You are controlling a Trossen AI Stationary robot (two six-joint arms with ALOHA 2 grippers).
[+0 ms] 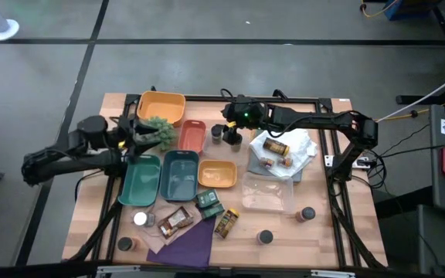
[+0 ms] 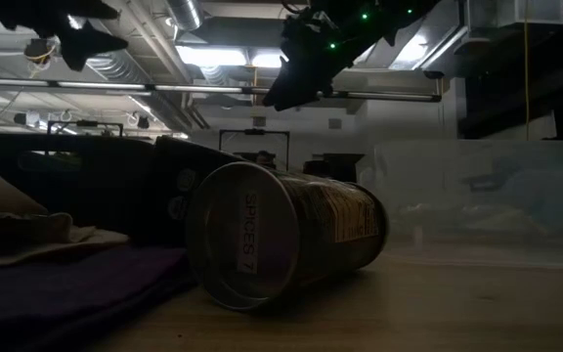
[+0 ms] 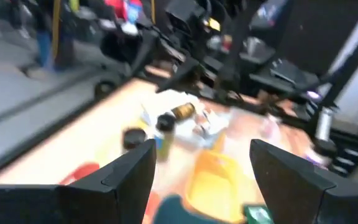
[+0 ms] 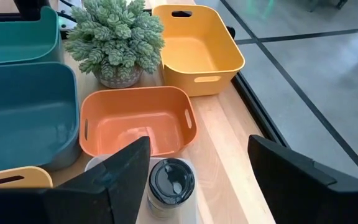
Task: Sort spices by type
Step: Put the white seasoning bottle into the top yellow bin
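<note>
Right gripper (image 4: 194, 177): fingers spread, empty, above dark-lidded spice jar (image 4: 171, 185) beside orange tray (image 4: 135, 121) | Left gripper (image 3: 201, 177): spread, empty, near orange tray.

From overhead we look straight down on the whole table (image 1: 315, 232) and both arms. At table height we face level across it into the room, with a toppled spice jar (image 2: 286, 235) lying very near the lens. From the right wrist we look past its own fingers (image 4: 120, 180), close above the orange tray (image 4: 135, 118), which we also see from overhead. From the left wrist we look across the table toward the far arm; that picture is blurred.
</note>
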